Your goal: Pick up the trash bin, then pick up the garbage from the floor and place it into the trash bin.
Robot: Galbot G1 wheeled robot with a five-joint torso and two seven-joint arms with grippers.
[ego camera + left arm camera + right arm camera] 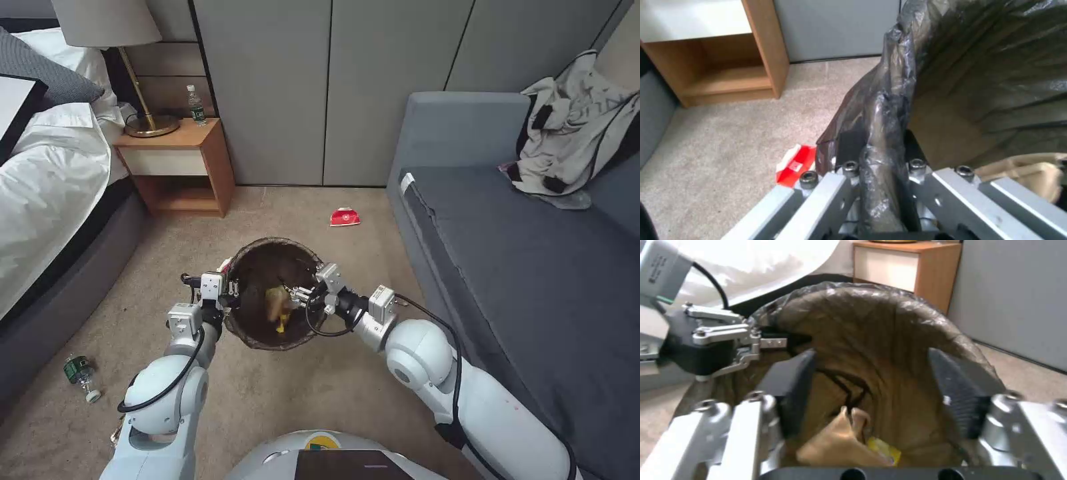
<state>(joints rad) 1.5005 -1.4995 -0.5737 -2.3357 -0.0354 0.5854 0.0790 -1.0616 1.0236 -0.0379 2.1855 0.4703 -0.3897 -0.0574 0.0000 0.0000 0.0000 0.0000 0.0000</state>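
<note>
The trash bin [267, 343], lined with a dark brown bag, hangs above the carpet. My left gripper [228, 291] is shut on its left rim; the left wrist view shows that gripper [880, 151] pinching the bag-covered rim [889, 100]. Over the bin's mouth my right gripper [298, 294] stands open, its pads [791, 386] wide apart above the inside of the bin [853, 290]. A tan paper bag [840, 443] is falling in, and a yellow snack wrapper [882, 449] lies at the bottom. More garbage is on the floor: a red-and-white carton [345, 217], another carton [795, 163] and a green-labelled bottle [80, 373].
A grey sofa [533, 267] with a grey-and-black jacket [573, 127] borders the right side. On the left are a bed [47, 180] and a wooden nightstand [180, 167] carrying a lamp and a bottle [195, 105]. Grey cabinet doors close off the back. Open carpet lies between them.
</note>
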